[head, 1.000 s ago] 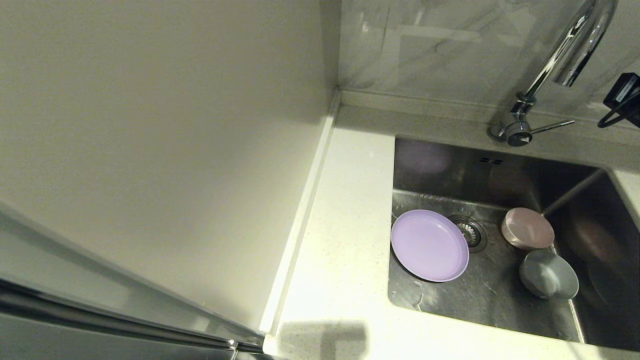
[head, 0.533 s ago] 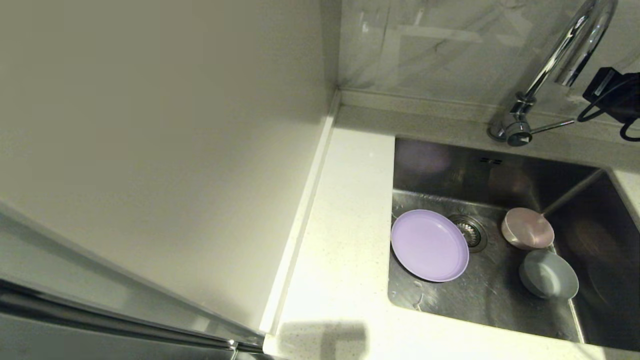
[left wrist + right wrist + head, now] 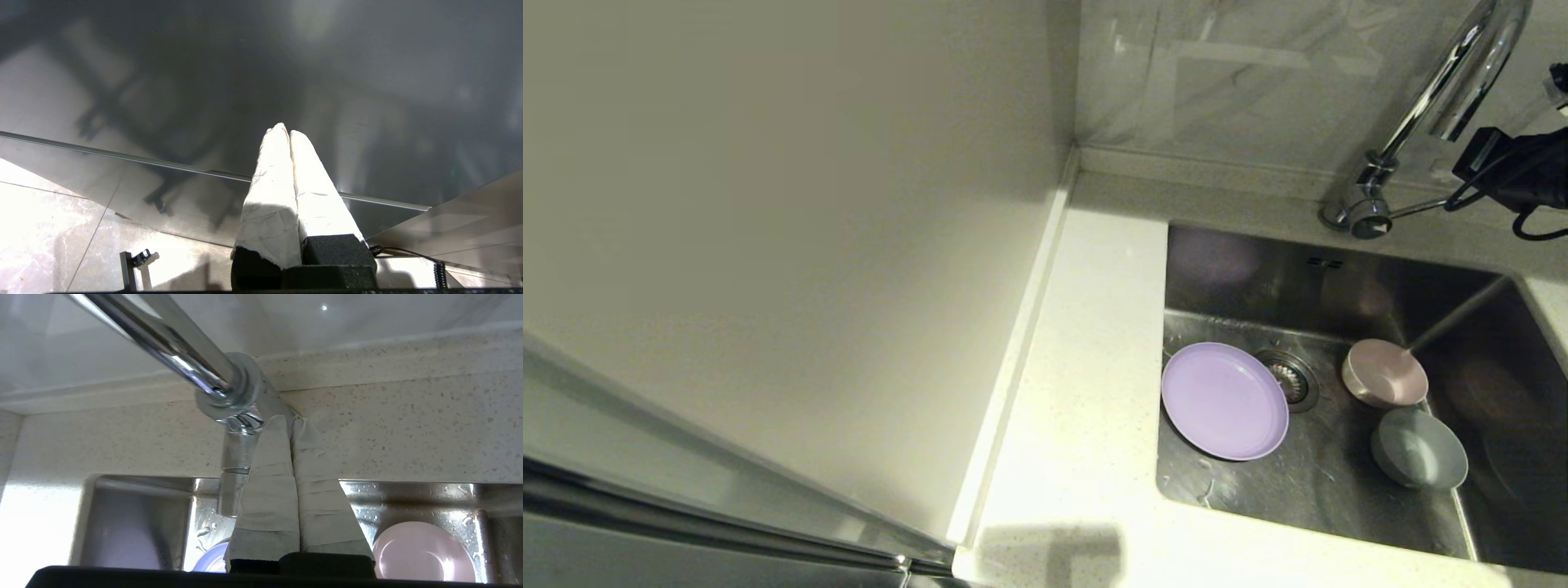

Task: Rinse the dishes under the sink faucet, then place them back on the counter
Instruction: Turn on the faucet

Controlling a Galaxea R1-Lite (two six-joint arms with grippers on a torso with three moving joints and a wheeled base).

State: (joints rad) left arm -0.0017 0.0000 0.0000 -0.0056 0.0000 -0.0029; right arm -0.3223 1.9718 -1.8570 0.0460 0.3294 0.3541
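The lilac plate (image 3: 1225, 400), the pink bowl (image 3: 1384, 373) and the blue-grey bowl (image 3: 1419, 448) all lie inside the steel sink (image 3: 1241, 269). Behind the sink rises the chrome faucet (image 3: 1445, 90), its thin lever (image 3: 1417, 208) pointing right. My right arm's black wrist (image 3: 1515, 167) hangs at the lever's outer end. In the right wrist view my right gripper (image 3: 291, 418) is shut and holds nothing. Its tips are by the faucet base (image 3: 229, 396), right beside the lever (image 3: 235, 473). My left gripper (image 3: 286, 130) is shut and empty, out of the head view.
The white counter (image 3: 1086, 367) runs along the sink's left and front, with a raised lip against the beige wall panel (image 3: 768, 245). A marble backsplash (image 3: 1241, 73) stands behind the faucet. The drain strainer (image 3: 1290, 380) sits beside the plate.
My right arm has come in from the right edge and moved left toward the faucet lever. The dishes have stayed where they were.
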